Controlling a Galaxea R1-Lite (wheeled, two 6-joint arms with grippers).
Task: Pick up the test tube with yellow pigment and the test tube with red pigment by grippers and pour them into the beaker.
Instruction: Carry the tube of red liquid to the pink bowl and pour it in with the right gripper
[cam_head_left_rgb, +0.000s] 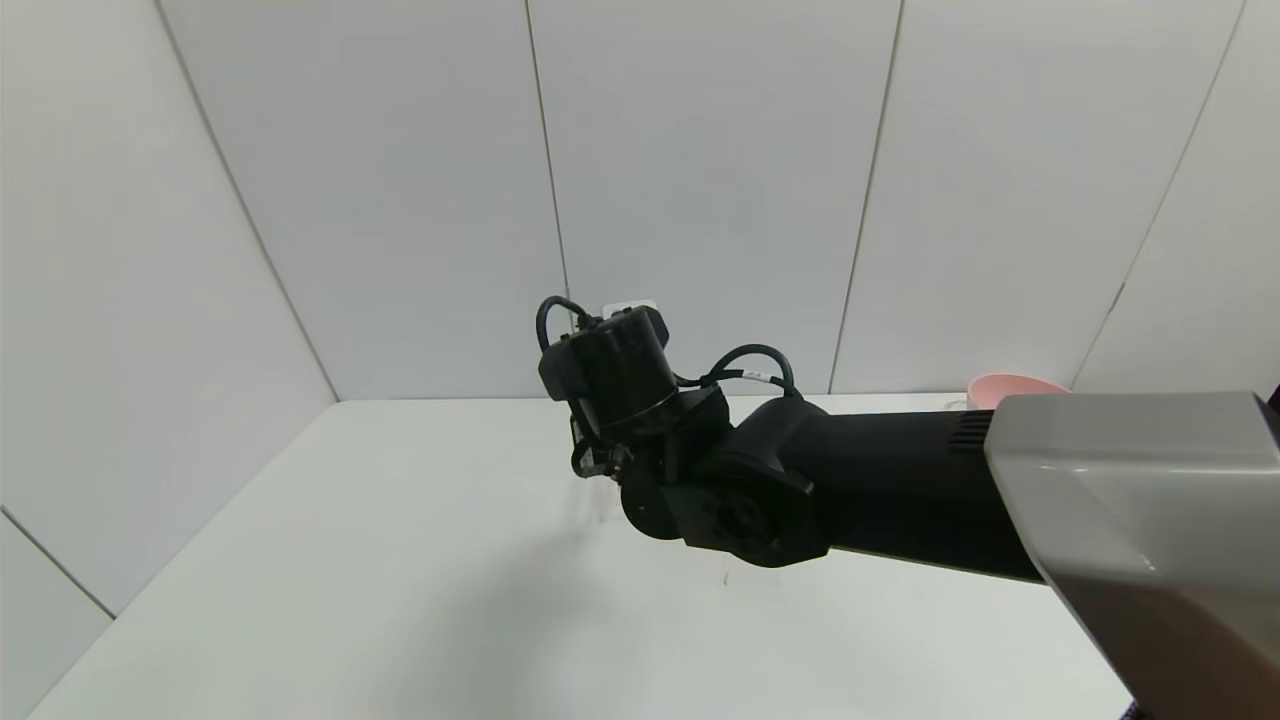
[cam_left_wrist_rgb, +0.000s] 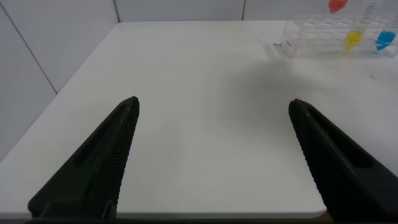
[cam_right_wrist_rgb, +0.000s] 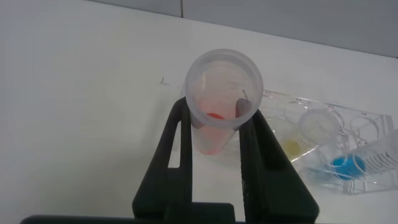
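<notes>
My right gripper (cam_right_wrist_rgb: 221, 118) is shut on the test tube with red pigment (cam_right_wrist_rgb: 217, 109), seen from above its open rim, and holds it just above the clear tube rack (cam_right_wrist_rgb: 292, 102). The test tube with yellow pigment (cam_right_wrist_rgb: 314, 134) stands in the rack beside a blue-liquid tube (cam_right_wrist_rgb: 348, 165). In the head view the right arm reaches across to the table's middle and its wrist (cam_head_left_rgb: 610, 375) hides the tubes. My left gripper (cam_left_wrist_rgb: 212, 106) is open and empty, well up over the table's near edge. From there the red (cam_left_wrist_rgb: 336, 6) and yellow liquid (cam_left_wrist_rgb: 353, 38) show far off. The beaker is out of view.
A pink bowl (cam_head_left_rgb: 1010, 388) stands at the table's far right, behind the right arm. The white table (cam_head_left_rgb: 400, 560) is bordered by white wall panels at the back and left. The rack (cam_left_wrist_rgb: 311, 37) sits far from the left gripper.
</notes>
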